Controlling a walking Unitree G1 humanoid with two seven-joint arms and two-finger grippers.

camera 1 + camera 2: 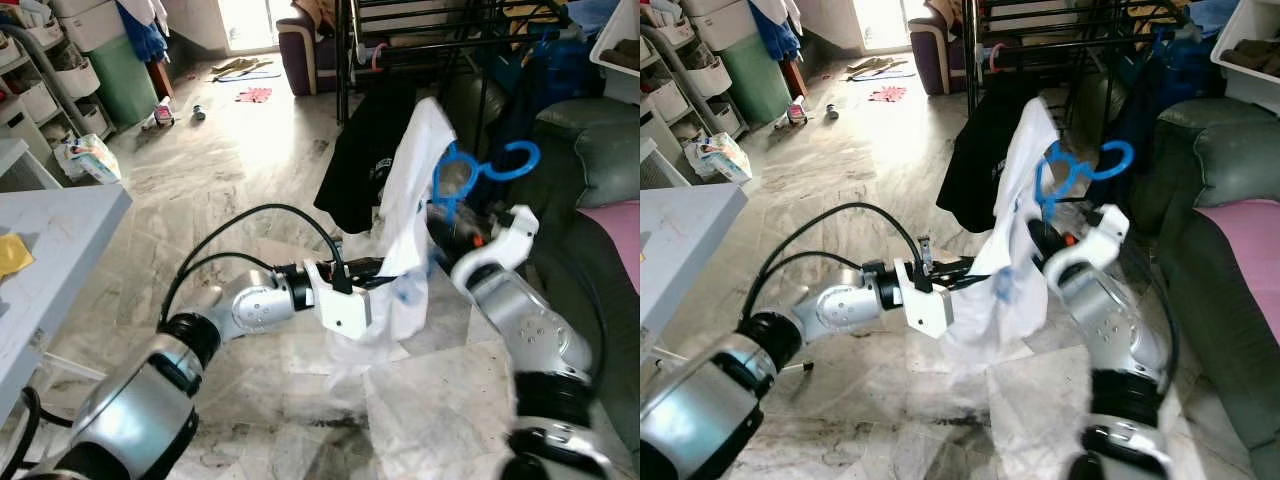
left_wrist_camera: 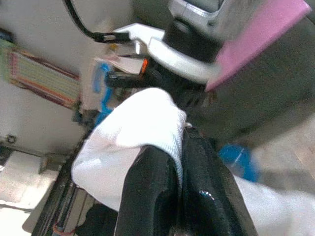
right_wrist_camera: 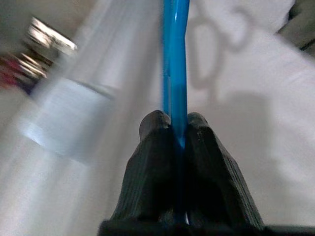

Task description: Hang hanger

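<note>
**Both grippers held a white shirt on a blue hanger before the drying rack**

Nearest, the left gripper [image 2: 179, 167] had its fingers [image 2: 147, 196] pinched shut on a fold of the white shirt [image 1: 410, 200]; the left wrist view showed the cloth bunched between the two black tips, which the head views hid behind the cloth. The right gripper [image 3: 173, 129] had its fingers [image 3: 209, 162] clamped narrowly on the blue hanger [image 1: 485, 165], a thin blue bar running straight away from the tips in the right wrist view. In the head views the hanger stood roughly upright in mid-air, its hook curling up and toward the right, the shirt draped down from it above the marble floor [image 1: 220, 170]. Beyond hung a black garment [image 1: 365, 150] from the dark drying rack [image 1: 440, 40]. A dark sofa [image 1: 590, 150] stood at right, and a grey surface [image 1: 60, 230] at left.
</note>
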